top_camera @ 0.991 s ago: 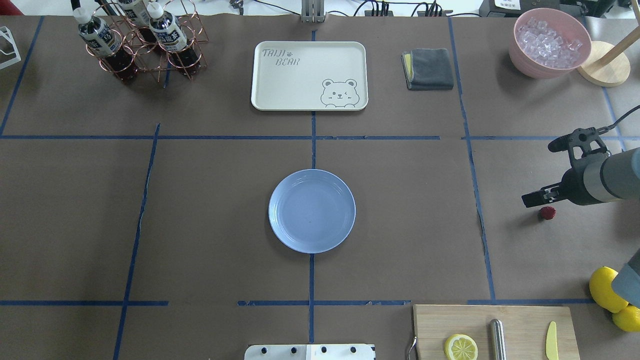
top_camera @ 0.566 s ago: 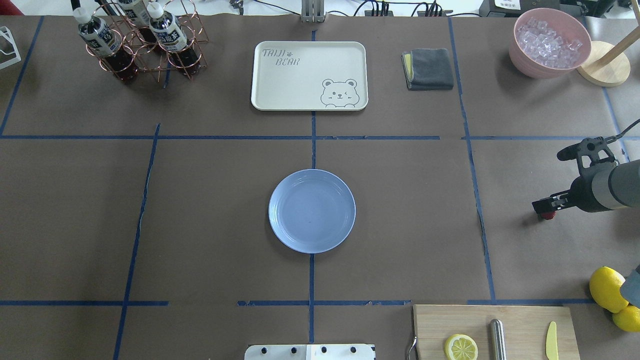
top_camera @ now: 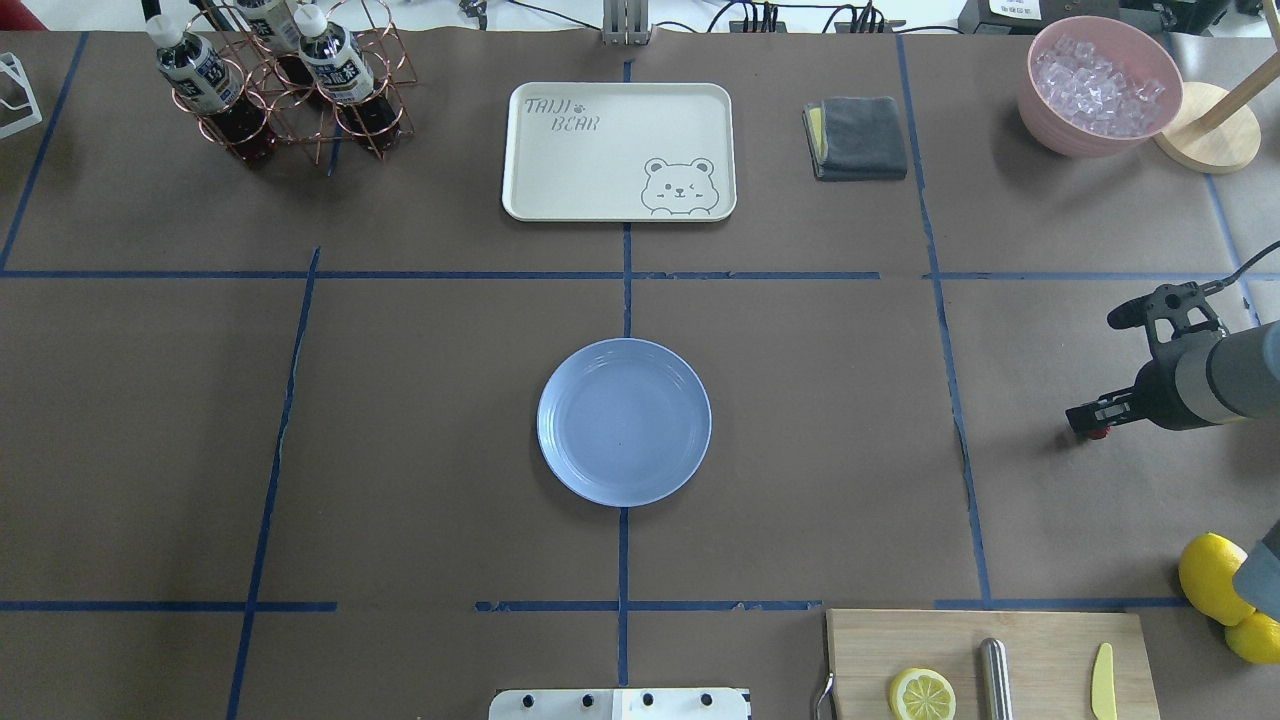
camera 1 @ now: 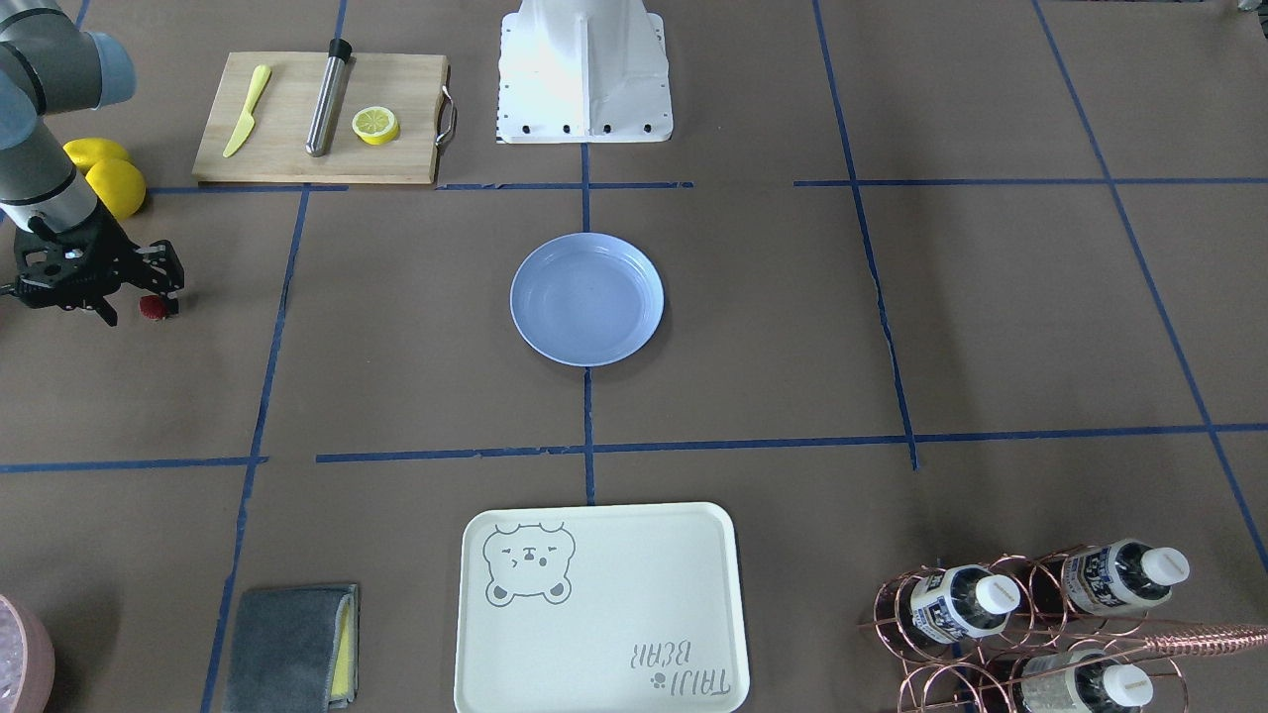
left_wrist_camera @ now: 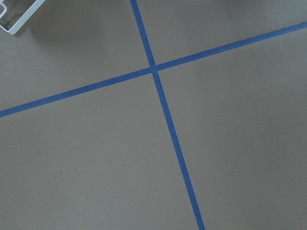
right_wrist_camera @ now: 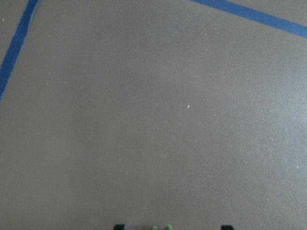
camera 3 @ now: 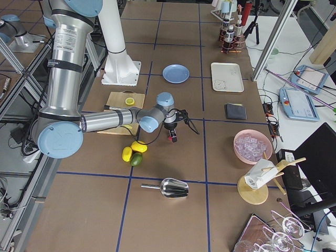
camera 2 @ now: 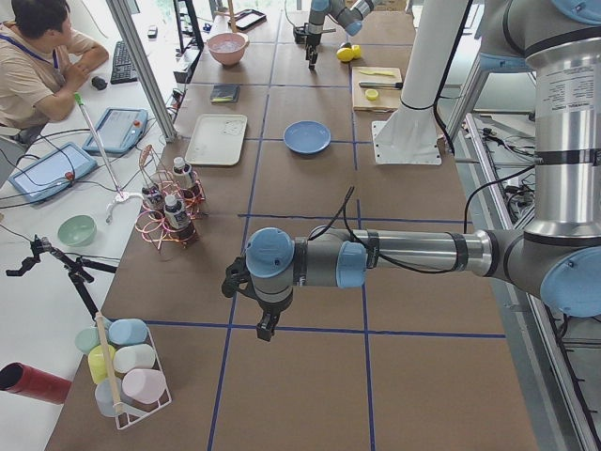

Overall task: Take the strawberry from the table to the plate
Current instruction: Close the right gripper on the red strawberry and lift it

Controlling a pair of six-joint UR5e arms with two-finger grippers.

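The strawberry (camera 1: pixel 153 308) is a tiny dark red berry lying on the brown-paper table (top_camera: pixel 800 420) at its right side. My right gripper (camera 1: pixel 139 302) points down over it, open, with one finger on each side. From overhead only a red sliver of the strawberry (top_camera: pixel 1098 433) shows under the right gripper (top_camera: pixel 1095 424). In the right wrist view, green leaf tips of the strawberry (right_wrist_camera: pixel 160 227) sit between the two fingertips at the bottom edge. The light blue plate (top_camera: pixel 624 421) stands empty at the table's middle. My left gripper (camera 2: pixel 268 329) hangs over bare paper; I cannot tell its state.
Yellow lemons (top_camera: pixel 1212 578) lie close beside the right arm. A cutting board (top_camera: pixel 1040 640) with a lemon half, a steel bar and a yellow knife is at the near right. At the back stand a cream bear tray (top_camera: pixel 618 150), a grey cloth (top_camera: pixel 857 137), an ice bowl (top_camera: pixel 1098 85) and a bottle rack (top_camera: pixel 285 75).
The right gripper has moved right and down onto the strawberry, which lay free beside it a second ago. The berry is now mostly covered. The plate has not moved.
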